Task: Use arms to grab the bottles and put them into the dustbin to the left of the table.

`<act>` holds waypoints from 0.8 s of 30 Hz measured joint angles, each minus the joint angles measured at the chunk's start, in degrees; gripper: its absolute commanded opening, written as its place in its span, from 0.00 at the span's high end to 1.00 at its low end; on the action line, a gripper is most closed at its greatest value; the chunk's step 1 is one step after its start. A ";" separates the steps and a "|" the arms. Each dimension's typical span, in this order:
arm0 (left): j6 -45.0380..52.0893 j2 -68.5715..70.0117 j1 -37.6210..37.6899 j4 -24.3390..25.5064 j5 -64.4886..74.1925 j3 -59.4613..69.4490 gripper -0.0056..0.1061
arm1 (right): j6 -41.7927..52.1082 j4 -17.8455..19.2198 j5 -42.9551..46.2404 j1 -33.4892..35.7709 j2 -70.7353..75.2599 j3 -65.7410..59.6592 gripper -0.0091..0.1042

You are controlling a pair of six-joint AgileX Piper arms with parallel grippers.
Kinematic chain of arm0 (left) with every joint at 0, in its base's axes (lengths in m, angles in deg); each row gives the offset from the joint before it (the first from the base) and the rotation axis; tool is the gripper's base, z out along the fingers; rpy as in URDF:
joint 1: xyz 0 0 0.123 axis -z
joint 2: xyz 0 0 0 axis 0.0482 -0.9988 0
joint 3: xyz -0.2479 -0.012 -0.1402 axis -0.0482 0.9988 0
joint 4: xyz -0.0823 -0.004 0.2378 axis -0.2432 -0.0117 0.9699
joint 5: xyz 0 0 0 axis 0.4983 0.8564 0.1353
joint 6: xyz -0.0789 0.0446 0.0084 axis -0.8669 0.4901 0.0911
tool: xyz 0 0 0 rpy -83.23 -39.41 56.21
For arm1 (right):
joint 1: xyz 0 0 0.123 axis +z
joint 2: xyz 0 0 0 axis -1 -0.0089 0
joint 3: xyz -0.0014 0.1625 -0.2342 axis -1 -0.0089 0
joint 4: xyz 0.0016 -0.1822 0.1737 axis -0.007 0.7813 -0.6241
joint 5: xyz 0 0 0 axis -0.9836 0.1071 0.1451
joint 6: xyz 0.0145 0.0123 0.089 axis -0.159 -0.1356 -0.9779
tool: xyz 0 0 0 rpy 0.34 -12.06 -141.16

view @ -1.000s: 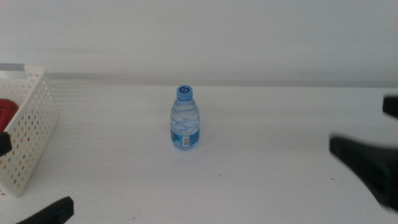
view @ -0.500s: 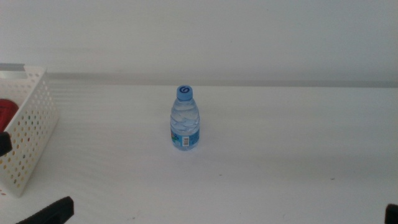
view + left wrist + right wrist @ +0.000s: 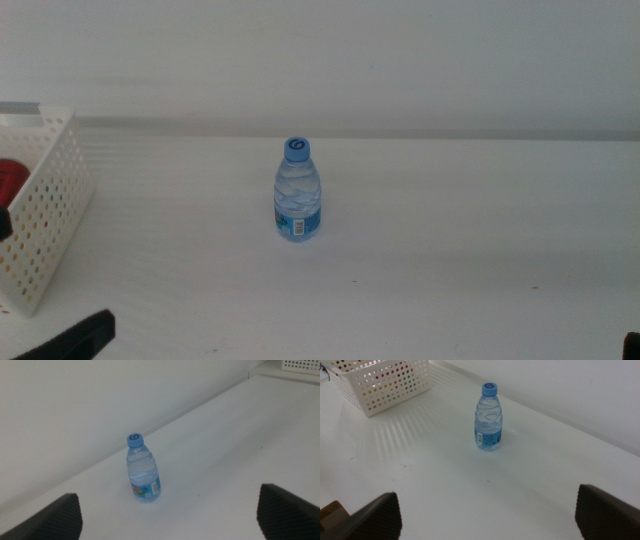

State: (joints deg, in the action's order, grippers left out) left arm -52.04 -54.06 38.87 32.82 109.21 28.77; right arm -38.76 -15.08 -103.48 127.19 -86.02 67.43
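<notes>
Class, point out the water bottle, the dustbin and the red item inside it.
water bottle (image 3: 298, 200): middle view, on its clear body.
dustbin (image 3: 48, 205): middle view, on its perforated side wall.
red item (image 3: 10, 180): middle view, on the part showing above the rim.

Clear glossy plastic water bottle (image 3: 298, 198) with smooth blue plastic cap (image 3: 297, 148) and printed paper-like label, matt white surface (image 3: 450, 220), white perforated plastic dustbin (image 3: 45, 200), matt dark left hand (image 3: 170, 515)

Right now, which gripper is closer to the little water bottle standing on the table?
Left, as far as the views show. The left gripper waits at the table's near-left edge, jaws open, short of the water bottle. The right gripper barely reaches the middle view's bottom-right corner, also open.
</notes>
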 measured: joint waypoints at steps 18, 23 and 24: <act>0.11 -20.12 -7.09 1.75 -50.09 19.96 0.11 | 0.00 -0.21 -0.10 0.00 0.00 0.00 0.10; -2.08 -27.92 -7.09 1.60 -53.04 19.96 0.11 | 0.00 -0.21 -0.10 0.00 0.00 0.00 0.10; -2.24 -29.44 -7.09 1.55 -54.07 19.96 0.11 | 0.00 -0.21 -0.10 0.00 0.00 0.00 0.10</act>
State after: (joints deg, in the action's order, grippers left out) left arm -54.27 -83.50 31.78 34.37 55.14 48.73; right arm -38.76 -15.29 -103.58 127.19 -86.02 67.43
